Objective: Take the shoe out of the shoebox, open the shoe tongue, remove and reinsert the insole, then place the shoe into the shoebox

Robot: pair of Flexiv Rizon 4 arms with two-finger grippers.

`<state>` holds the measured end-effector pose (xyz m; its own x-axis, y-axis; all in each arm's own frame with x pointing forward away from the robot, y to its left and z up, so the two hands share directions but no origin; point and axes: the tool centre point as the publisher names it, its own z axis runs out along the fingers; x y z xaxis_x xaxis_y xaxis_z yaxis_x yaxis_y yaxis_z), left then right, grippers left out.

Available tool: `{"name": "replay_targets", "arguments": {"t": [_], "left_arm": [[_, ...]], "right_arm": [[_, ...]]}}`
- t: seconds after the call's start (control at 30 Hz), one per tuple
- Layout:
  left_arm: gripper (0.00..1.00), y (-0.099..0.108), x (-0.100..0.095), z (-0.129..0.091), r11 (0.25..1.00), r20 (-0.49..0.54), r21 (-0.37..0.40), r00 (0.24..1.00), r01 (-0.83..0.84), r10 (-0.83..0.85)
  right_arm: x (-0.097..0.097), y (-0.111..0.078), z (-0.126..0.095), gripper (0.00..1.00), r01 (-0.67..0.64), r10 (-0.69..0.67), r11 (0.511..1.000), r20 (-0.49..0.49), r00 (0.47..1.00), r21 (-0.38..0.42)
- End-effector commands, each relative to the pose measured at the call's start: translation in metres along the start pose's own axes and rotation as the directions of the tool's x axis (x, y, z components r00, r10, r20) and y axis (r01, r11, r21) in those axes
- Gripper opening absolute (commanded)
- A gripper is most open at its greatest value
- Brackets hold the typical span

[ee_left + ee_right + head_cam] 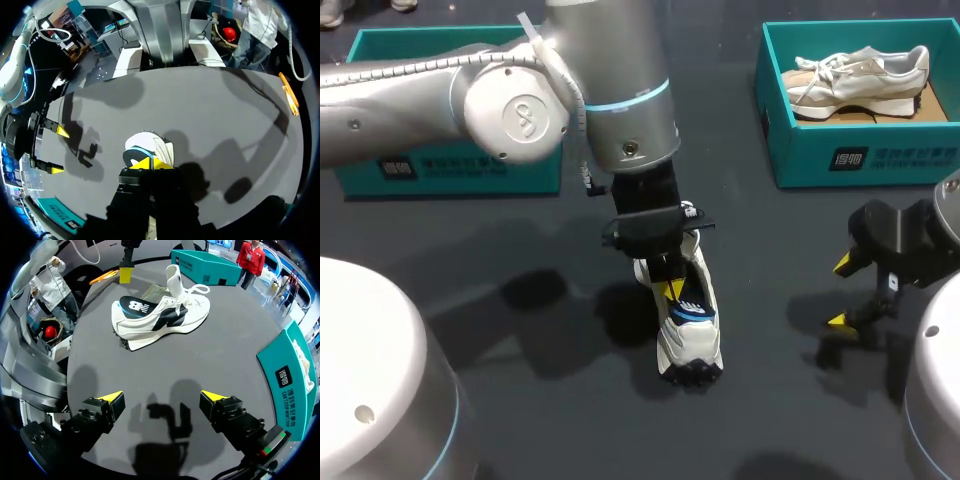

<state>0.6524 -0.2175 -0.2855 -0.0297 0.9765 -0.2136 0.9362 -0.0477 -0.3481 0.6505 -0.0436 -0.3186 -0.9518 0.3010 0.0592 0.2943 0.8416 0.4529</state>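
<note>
Dark tabletop (pixel 770 230) carries the shoe (pixel 692 340); left pincer (pixel 670 290) pressed together over it, right pincer (pixel 840 292) spread apart nearby.

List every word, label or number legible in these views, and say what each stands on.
Right shoebox, front wall: white label print, "得物" and "CAN'T STOP".
Left shoebox, front wall: white label print, too blurred to read.
Shoe, dark blue part at the heel: a white "NB" logo.

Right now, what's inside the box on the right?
One pale sneaker lies on its side in the teal box, on brown cardboard. The box's near wall hides the strip of floor just in front of it.
</note>
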Motion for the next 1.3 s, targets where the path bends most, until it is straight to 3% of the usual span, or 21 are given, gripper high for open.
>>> {"name": "replay_targets", "arguments": {"t": [0.03,0.43,0.9,1.13,1.3], "left_arm": [[0.0,0.005,-0.009,0.012,1.0,-0.016,0.01,1.0,-0.005,0.005],[0.0,0.006,-0.013,0.044,1.0,-0.036,0.0,0.999,-0.008,0.008],[0.0,0.014,-0.01,0.061,0.999,-0.034,-0.022,0.999,0.028,-0.029],[0.0,0.009,-0.012,0.036,0.999,0.034,-0.035,0.999,0.023,-0.022],[0.0,0.004,-0.016,0.036,0.999,0.036,-0.038,0.999,0.004,-0.003]], "right_arm": [[0.002,0.0,-0.001,1.0,0.0,0.0,1.0,0.003,1.0,0.002],[0.002,0.0,-0.001,1.0,0.0,0.0,1.0,0.003,1.0,0.002],[0.002,0.0,-0.001,1.0,0.0,0.0,1.0,0.003,1.0,0.002],[0.002,0.0,-0.001,1.0,0.0,0.0,1.0,0.003,1.0,0.002],[0.002,0.0,-0.001,1.0,0.0,0.0,1.0,0.003,1.0,0.002]]}}
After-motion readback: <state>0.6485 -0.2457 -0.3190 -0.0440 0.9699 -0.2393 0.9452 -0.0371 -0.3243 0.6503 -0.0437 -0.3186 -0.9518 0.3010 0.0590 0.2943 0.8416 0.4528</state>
